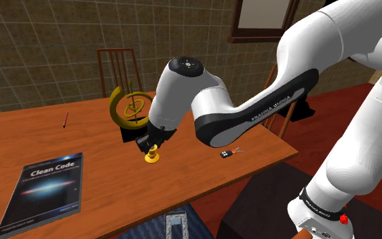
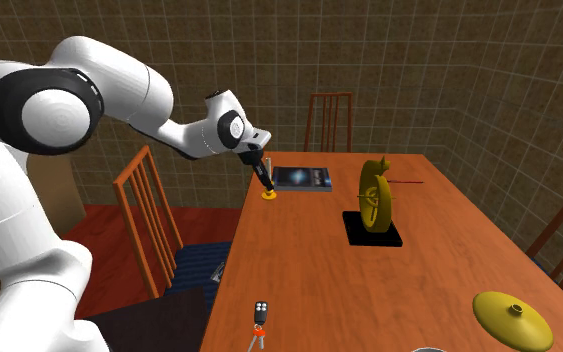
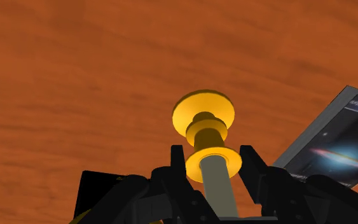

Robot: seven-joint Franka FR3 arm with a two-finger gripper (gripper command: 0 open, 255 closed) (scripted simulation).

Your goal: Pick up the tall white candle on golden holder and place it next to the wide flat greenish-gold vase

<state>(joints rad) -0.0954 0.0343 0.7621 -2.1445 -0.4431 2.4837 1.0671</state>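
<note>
The candle (image 3: 217, 181), a pale stick on a golden holder (image 3: 204, 121), stands upright on the wooden table (image 1: 81, 146). Its golden base (image 1: 153, 157) shows under the hand, near the table's edge on the robot's side (image 2: 268, 194). My gripper (image 3: 213, 153) is down over it, open, with one finger on each side of the stick just above the golden cup; a gap shows on both sides. The same gripper (image 1: 150, 144) (image 2: 266, 182) hides most of the stick. The wide flat greenish-gold vase (image 2: 512, 318) lies far off at the table's other end.
A gold ring sculpture on a black base (image 1: 129, 108) (image 2: 374, 200) stands close behind the candle. A book (image 1: 43, 190) (image 2: 302, 178) (image 3: 336, 140) lies beside the candle, a key fob (image 1: 226, 154) (image 2: 260, 312) toward the vase end, a red pen (image 1: 65, 119) far across. Chairs (image 2: 149, 215) flank the table.
</note>
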